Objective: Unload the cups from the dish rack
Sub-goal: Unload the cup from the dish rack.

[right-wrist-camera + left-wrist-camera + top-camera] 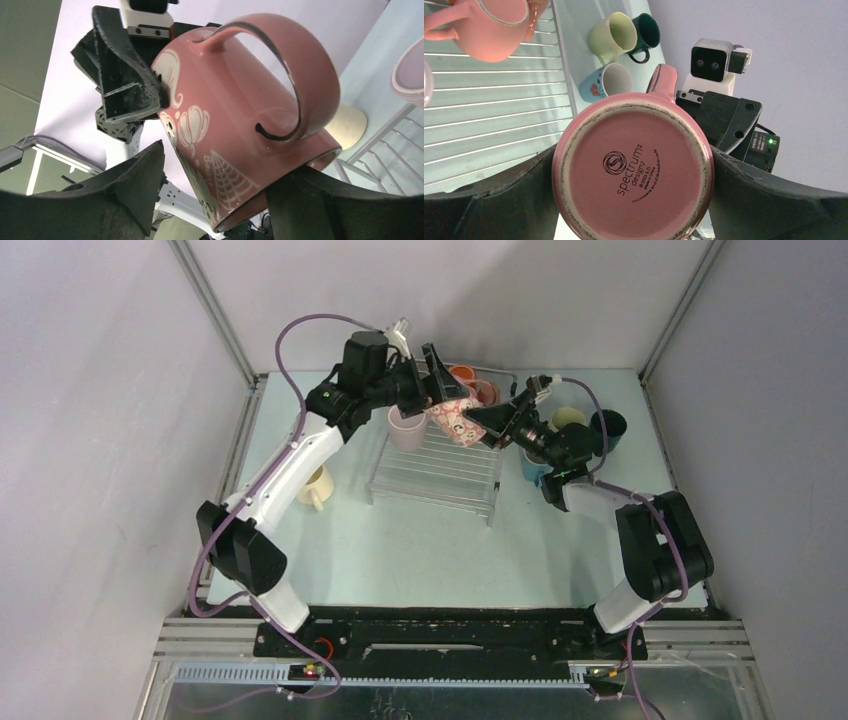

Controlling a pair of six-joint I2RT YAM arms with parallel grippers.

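**A:** Overhead, what do you list?

**B:** Item one: pink patterned mug (457,420), lifted over the far edge of the dish rack (440,478) and tipped on its side between my two hands. My left gripper (447,400) has it from the far left, and my right gripper (485,423) comes at it from the right. Item two: lilac mug (406,427), upright on the rack's far left part. Item three: cream mug (316,487), on the table (400,550) left of the rack.

**A:** Left wrist?

**B:** The mug's base faces the lens (maker's stamp legible). My left fingers (499,200) press on both sides of it, so it is clamped. A salmon mug (489,30) shows against the wires. Off the rack, close together: pale yellow mug (616,35), dark green mug (647,30), blue mug (596,85).

**A:** Right wrist?

**B:** Handle (300,65) uppermost, rim end toward me. My right jaws stand apart on either side of the mug's wall. A gap shows at one finger, so there is no grip on that side.
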